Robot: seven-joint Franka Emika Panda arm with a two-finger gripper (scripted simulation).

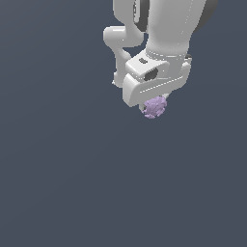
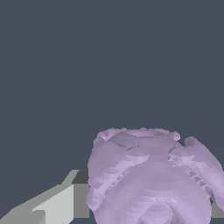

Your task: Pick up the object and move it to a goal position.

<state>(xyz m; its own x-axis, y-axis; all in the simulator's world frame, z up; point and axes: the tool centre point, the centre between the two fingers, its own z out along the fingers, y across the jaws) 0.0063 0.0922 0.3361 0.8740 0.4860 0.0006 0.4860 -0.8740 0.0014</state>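
The pincer point(image 1: 155, 103) is pinching the object point(image 1: 155, 107), which is hanging just under the white hand of the arm point(image 1: 164, 29), in the upper part of the exterior view and a little toward the exterior view's right. No worktop edge, shadow or goal marker is showing anywhere, only a flat dark grey ground point(image 1: 58, 183), so how high the load is sitting above any surface cannot be told.

The main risk, as I am judging it, is the lump slipping or rolling out of the hold. It is roughly round and knobbly, so the fingers are probably bearing on a few bumps rather than on a flat face, and a quick swing or a sudden stop could be twisting it loose. In the exterior view most of it is bulging out below the hand, which suggests a shallow hold, though the fingertips themselves are hidden behind it. With no goal visible, overshooting or releasing in the wrong spot is a second worry.

The object point(image 2: 148, 179) is looking pale purple, with a lumpy, berry-like surface of rounded lobes and creases, matte and faceted. In the wrist view it is filling the space beside one grey-white finger point(image 2: 61, 203), and it is plainly narrower than the hand carrying it.
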